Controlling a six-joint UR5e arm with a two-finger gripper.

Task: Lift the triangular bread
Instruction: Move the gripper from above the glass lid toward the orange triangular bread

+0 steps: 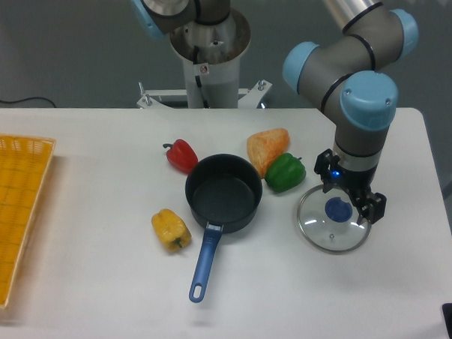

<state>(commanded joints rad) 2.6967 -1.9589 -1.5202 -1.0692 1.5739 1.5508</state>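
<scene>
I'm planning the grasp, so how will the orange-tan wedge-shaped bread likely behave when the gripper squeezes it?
The orange-tan wedge-shaped bread looks rough and crusty, so it probably won't slip. Its rounded wedge shape may twist between flat fingers. It sits right against the green bell pepper, so closing there may nudge that too.

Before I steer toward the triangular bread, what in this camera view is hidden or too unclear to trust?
- Gripper: fingers seen from above over the glass lid; open or shut is unclear, and the wrist hides any contact.
- Triangular bread: its lower right side is covered by the green pepper.
- Yellow basket: cut off by the left edge; a pale object at that edge is unidentifiable.
</scene>
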